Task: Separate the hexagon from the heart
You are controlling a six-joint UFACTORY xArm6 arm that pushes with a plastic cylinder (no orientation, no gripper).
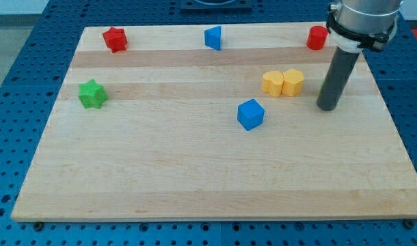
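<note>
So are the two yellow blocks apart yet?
Not yet. The yellow heart and yellow hexagon sit touching, side by side. My tip is just to the view's right of the hexagon, not touching it. All the pushing apart is left to do.

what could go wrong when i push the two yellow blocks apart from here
1. The yellow hexagon and yellow heart touch, and my tip is to the view's right of both. A push toward the view's left would likely move them together.
2. A push toward the view's bottom left may knock one into the blue cube.
3. A push toward the view's top could bring the rod near the red cylinder.
</note>
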